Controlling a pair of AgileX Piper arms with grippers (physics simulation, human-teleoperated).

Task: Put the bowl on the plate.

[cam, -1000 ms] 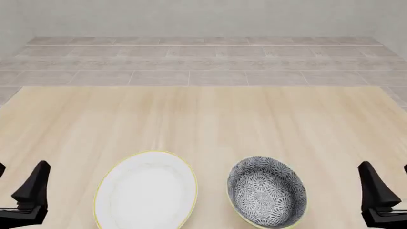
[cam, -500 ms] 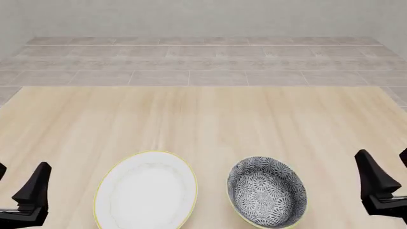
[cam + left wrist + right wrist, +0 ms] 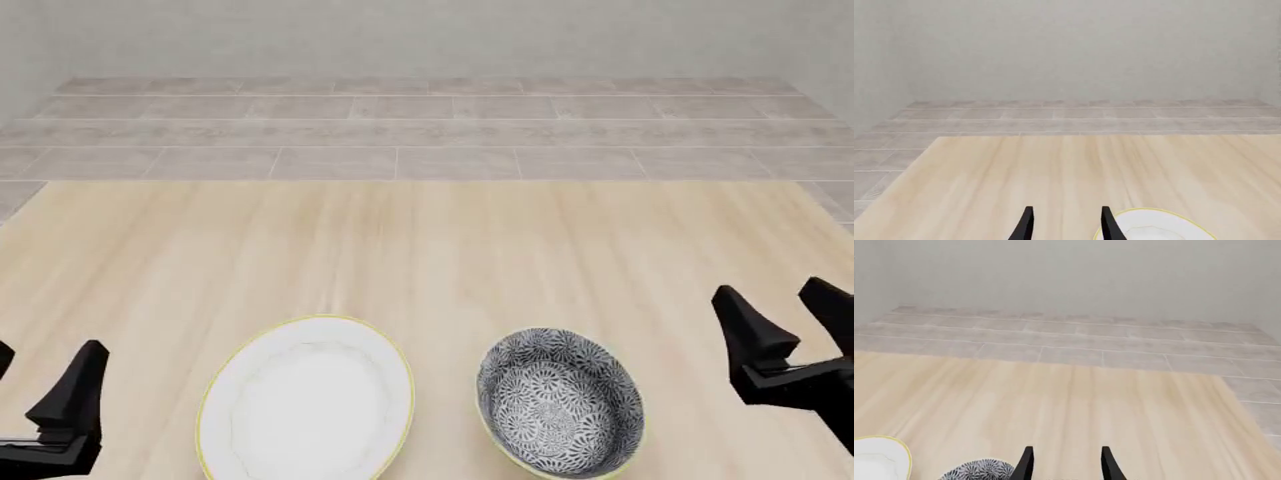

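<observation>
Front view
Table [image 3: 427, 250]: we see a pale wooden top, with grey floor tiles and a plain wall beyond its far edge.
Plate [image 3: 307, 400]: it lies flat on the table near the near edge, white with a thin yellow rim.
Bowl [image 3: 561, 403]: it stands on the table just to the right of the plate, close to it but apart, patterned inside facing up. It is not on the plate.
Left gripper [image 3: 40, 395]: we find it well to the left of the plate, at the picture's edge. One dark finger shows fully, the other is cut off; it holds nothing.
Right gripper [image 3: 787, 325]: it sits to the right of the bowl, apart from it, fingers spread with a clear gap and nothing between them.

Left wrist view
Left gripper [image 3: 1066, 225]: we see two dark fingertips parted over bare table, empty. The plate [image 3: 1157, 227] shows beside one fingertip.

Right wrist view
Right gripper [image 3: 1066, 465]: fingertips parted, empty, above the table. The bowl [image 3: 981, 471] rim shows beside them, the plate [image 3: 877, 457] to the left of the bowl.
</observation>
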